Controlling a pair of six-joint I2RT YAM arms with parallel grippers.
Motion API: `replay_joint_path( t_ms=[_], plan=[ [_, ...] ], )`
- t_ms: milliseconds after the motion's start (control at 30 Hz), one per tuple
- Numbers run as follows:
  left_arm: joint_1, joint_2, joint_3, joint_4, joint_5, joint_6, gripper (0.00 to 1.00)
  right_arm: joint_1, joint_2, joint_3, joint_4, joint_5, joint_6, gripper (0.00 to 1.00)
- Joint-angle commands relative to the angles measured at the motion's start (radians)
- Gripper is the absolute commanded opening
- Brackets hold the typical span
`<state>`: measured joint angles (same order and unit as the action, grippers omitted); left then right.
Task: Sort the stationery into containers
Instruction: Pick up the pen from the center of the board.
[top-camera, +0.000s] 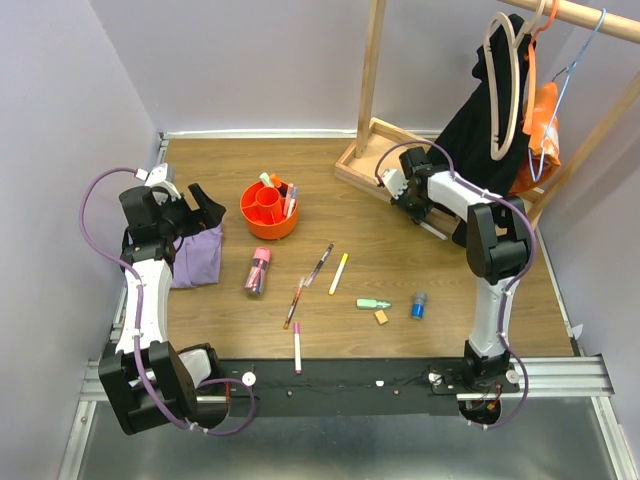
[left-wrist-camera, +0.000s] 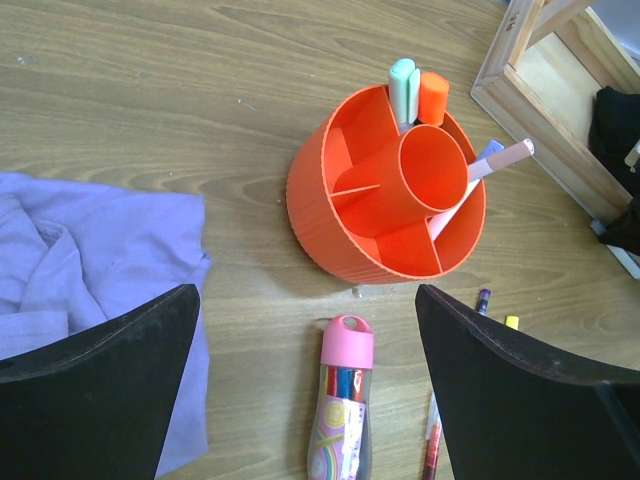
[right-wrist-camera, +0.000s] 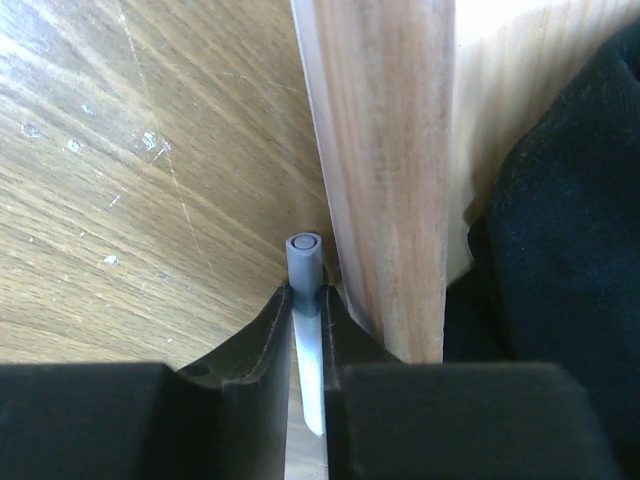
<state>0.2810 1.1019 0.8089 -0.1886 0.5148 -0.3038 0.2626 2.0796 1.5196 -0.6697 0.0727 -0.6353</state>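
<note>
Orange tub (top-camera: 268, 208) at far left, few markers (left-wrist-camera: 418, 90) inside, pink-capped tube (top-camera: 258, 270) lying just near of it, my left claw (left-wrist-camera: 305, 300) released left of them, my right claw (right-wrist-camera: 305, 300) grasping grey-capped pen (right-wrist-camera: 303, 255) beside wooden rack base (right-wrist-camera: 380, 150)

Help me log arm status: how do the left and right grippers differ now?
The left gripper is open and empty; the right gripper is shut on a grey-capped white pen. The left gripper faces the orange tub and pink-capped tube; the right gripper is close beside the wooden rack base. Both are black.
</note>
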Motion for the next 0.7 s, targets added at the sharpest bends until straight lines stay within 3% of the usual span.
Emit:
replay_joint_path(
  t_ms=[0, 133, 400, 667],
  plan=[
    [-0.003, -0.007, -0.01, 0.003, 0.021, 0.006, 0.98, -0.014, 0.094, -0.027, -0.093, 0.007, -0.032, 0.27],
    [-0.005, -0.007, -0.014, 0.012, 0.021, -0.004, 0.98, -0.014, 0.102, 0.017, -0.215, -0.134, -0.035, 0.08],
    [-0.005, -0.005, -0.02, 0.02, 0.024, -0.006, 0.98, 0.027, 0.05, 0.099, -0.266, -0.418, 0.04, 0.01],
    [-0.005, -0.007, -0.01, 0.009, 0.024, -0.003, 0.98, 0.052, -0.004, 0.269, -0.26, -0.661, 0.152, 0.01]
  ],
)
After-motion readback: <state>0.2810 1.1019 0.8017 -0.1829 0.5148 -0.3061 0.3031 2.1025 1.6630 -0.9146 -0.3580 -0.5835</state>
